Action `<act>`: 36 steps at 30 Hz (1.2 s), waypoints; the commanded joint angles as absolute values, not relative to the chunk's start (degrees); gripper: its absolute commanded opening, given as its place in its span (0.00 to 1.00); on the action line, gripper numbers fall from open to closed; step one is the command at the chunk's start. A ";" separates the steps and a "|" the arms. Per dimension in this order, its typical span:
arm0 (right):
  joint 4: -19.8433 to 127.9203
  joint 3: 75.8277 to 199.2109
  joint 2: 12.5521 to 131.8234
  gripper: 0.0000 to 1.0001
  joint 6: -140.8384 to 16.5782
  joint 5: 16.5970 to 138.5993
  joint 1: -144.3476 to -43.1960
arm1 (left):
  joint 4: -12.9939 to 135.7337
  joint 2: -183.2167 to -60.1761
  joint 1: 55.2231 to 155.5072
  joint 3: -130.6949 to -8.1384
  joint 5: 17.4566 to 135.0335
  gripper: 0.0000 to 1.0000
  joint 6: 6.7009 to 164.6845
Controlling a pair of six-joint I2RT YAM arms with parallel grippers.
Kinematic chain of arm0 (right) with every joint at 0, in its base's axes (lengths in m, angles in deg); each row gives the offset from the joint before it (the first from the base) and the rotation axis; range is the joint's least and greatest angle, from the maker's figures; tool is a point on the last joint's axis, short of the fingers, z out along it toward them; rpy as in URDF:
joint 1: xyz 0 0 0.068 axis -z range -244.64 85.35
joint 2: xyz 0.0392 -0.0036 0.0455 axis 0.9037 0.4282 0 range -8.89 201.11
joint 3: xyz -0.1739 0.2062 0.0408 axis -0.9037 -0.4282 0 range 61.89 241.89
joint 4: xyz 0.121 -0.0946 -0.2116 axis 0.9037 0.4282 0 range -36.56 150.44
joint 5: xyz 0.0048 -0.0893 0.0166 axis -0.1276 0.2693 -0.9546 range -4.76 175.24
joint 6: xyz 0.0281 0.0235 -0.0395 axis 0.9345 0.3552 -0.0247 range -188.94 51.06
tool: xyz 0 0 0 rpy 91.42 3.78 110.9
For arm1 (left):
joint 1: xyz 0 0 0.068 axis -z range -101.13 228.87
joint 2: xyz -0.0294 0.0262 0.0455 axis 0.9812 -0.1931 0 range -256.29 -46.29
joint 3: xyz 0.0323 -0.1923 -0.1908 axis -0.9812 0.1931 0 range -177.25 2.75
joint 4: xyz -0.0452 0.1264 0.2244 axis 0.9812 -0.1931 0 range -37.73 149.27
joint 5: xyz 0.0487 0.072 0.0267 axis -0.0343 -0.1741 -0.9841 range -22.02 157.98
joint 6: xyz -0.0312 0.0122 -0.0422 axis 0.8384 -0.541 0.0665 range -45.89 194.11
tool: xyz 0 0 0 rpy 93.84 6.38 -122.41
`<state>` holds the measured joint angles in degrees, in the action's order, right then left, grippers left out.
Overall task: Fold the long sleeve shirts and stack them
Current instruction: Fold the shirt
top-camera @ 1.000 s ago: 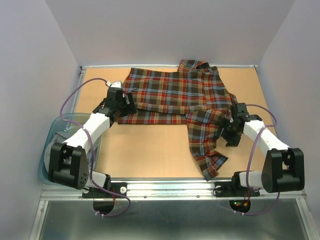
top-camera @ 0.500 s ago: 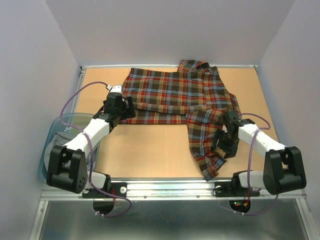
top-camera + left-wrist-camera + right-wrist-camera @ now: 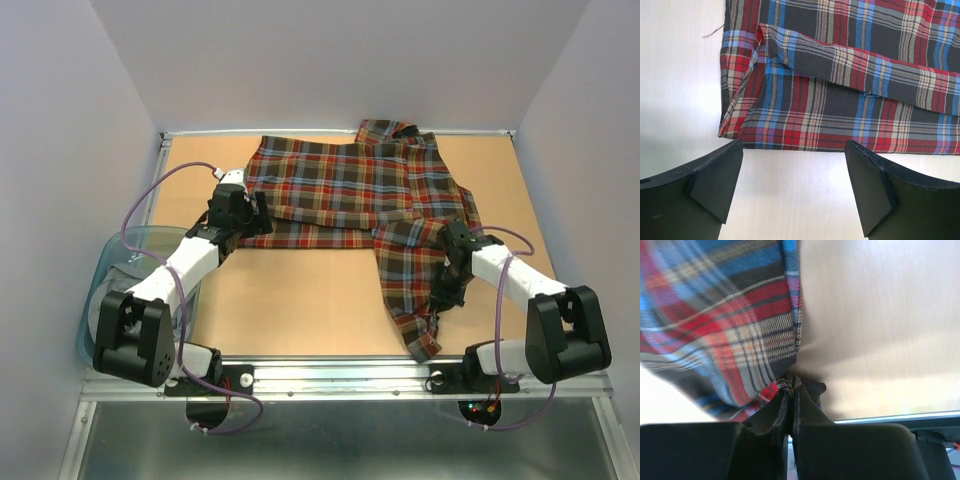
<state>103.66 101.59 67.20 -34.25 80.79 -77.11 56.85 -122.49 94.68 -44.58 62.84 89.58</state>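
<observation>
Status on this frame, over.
Left gripper open, at hem of plaid shirt. Right gripper shut on sleeve. Teal bin off left, not obstructing.

No legible txt, brand, no. or sign in any view. Nothing to read on the plaid shirt or on the bench. Right wrist view is too blurred for any fine print.
</observation>
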 commanded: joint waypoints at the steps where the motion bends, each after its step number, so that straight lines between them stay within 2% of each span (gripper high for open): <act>1: 105.99 115.01 65.81 0.01 -35.37 82.42 -77.56 | 57.69 -119.42 95.04 -45.32 63.59 0.94 89.41; 8: 104.07 140.61 73.18 0.01 -37.83 82.43 -77.56 | 55.75 -117.05 95.04 -47.34 63.94 0.94 88.62; 21: 85.44 169.97 95.75 0.01 -39.58 81.11 -77.56 | 53.11 -114.67 95.13 -47.96 66.05 0.94 89.84; 25: 81.58 182.43 102.28 0.01 -41.96 80.93 -77.56 | 52.76 -115.02 95.13 -47.70 66.49 0.94 90.81; 28: 78.32 187.20 105.97 0.01 -43.10 80.93 -77.56 | 52.59 -115.11 95.13 -47.08 66.31 0.94 91.34; 36: 67.95 188.36 111.16 0.00 -46.71 83.92 -77.56 | 52.50 -117.48 95.21 -47.17 66.14 0.94 93.45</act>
